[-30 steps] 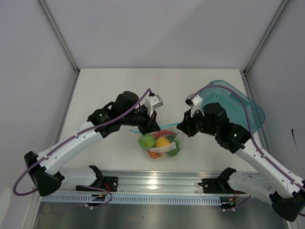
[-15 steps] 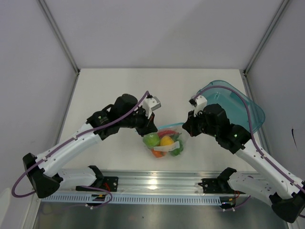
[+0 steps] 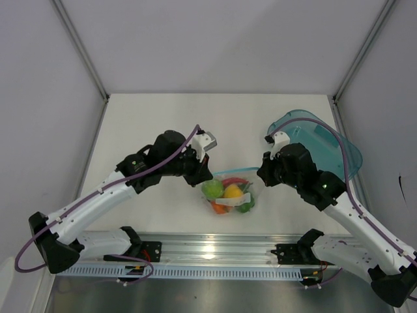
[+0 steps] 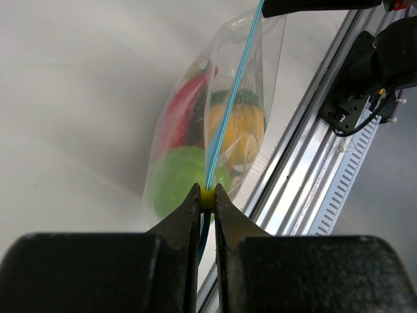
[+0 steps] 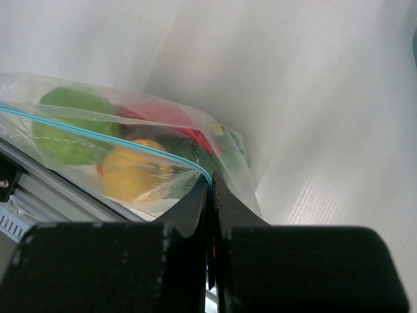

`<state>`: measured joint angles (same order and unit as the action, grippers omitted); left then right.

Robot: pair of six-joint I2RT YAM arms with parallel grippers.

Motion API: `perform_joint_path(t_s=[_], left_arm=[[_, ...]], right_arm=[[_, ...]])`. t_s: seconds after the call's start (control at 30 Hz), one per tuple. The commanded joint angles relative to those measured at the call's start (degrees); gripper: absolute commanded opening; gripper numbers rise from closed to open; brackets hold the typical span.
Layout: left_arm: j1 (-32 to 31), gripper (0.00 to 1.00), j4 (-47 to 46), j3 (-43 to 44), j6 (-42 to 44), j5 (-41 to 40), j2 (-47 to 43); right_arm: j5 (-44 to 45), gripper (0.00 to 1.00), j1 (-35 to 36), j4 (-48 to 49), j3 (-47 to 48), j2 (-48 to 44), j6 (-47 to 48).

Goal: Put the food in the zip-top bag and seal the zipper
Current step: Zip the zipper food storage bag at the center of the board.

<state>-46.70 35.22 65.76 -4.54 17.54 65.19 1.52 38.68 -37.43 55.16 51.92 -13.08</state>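
Food point(image 3: 228, 194) sat inside the zip-top bag point(image 3: 251, 189), bunched in its lower part; a green lime point(image 3: 212, 189) lay toward the left arm's side, a yellow lemon point(image 3: 232, 191) beside it, a red pepper point(image 3: 236, 181) along the far edge and an orange point(image 3: 218, 207) piece nearest the arms; the other pieces were too crowded to tell apart; the bag itself was at the near middle of the white table point(image 3: 163, 124), between the two arms and just beyond the metal rail point(image 3: 215, 251) at the table's near edge; whether its bottom rested on the table or hung just clear could not be told; the zipper point(image 4: 231, 91) ran taut and straight as one thin blue line from one claw to the other, both sides of the strip lying together along the stretch that showed, though whether it was pressed fully shut could not be told; the left gripper point(image 4: 207, 192) was pinched on the near end of that strip, its two dark fingers almost meeting with a small yellow-green bit caught between the tips; in its wrist view the lime point(image 4: 179, 186), the lemon point(image 4: 238, 130) and the red pepper point(image 4: 186, 107) showed through the clear plastic below the strip; the right gripper point(image 5: 210, 182) was clamped on the opposite corner of the bag, fingers tight together where the blue strip point(image 5: 104, 134) ended; a translucent teal tray point(image 3: 332, 147) lay near the table's right edge, behind the right arm and apart from the bag.
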Motion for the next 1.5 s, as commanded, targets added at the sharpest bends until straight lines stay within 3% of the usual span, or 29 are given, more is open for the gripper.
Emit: perform_joint_path(t_s=[0.0,1.03,1.17,1.27,1.33,1.37,1.43,1.47], left_arm=[[0.99,0.12,1.96,-0.45,-0.91,-2.42,-2.87],[3.46,0.13,2.84,-3.79,-1.79,-4.88,-7.88],[3.54,0.36,2.48,-3.62,-1.88,-4.27,-8.06],[3.54,0.43,2.04,-3.79,-2.06,-3.66,-8.32],[3.54,0.52,1.87,-3.88,-2.23,-4.0,-8.94],[3.54,0.61,1.69,-3.62,-2.41,-4.7,-9.2],[3.54,0.69,0.91,-4.67,-2.67,-5.67,-10.51],[3.54,0.81,0.55,-4.85,-3.02,-6.81,-10.96]], right_arm=[[6.74,0.0,-1.58,-3.44,-0.66,-1.3,-0.1],[3.5,0.0,-3.61,-3.18,-0.93,-1.21,-0.45],[2.18,0.0,-3.61,-2.91,-0.05,-0.25,-0.54],[1.56,0.0,-3.52,-2.65,0.21,0.02,-0.8],[1.21,0.0,-3.52,-2.47,0.22,0.11,-0.89],[0.51,0.0,-3.61,-2.21,0.22,0.11,-0.89],[-0.37,0.0,-3.52,-1.42,0.39,0.55,-0.81],[-0.64,0.0,-3.61,-1.33,0.48,0.9,-0.89]])
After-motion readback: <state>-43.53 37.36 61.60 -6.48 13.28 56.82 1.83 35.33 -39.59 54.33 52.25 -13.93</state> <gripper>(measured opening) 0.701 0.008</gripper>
